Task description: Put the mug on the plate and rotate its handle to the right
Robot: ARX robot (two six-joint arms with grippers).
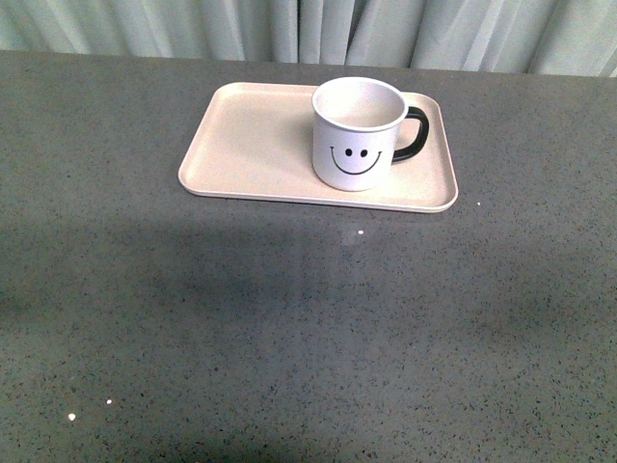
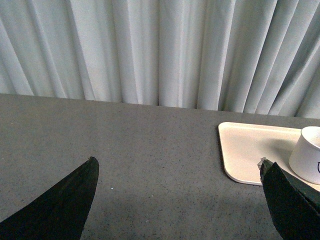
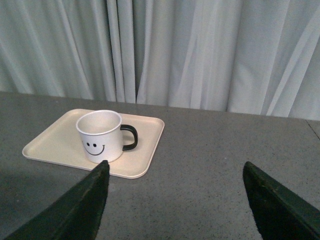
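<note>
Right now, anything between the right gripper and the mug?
Nothing stands there. In the right wrist view, the right gripper is open, with only bare grey table and the plate rim before the mug.

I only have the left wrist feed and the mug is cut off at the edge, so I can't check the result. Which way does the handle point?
Observer: In the front view the handle points to the robot's right.
Operator: Is the mug fully on the plate?
Observer: Yes, the mug stands upright inside the rim of the plate, on its right half.
Operator: Is the right gripper near it?
Observer: No. The right gripper is open, empty and apart from the mug; the left gripper is open too.
</note>
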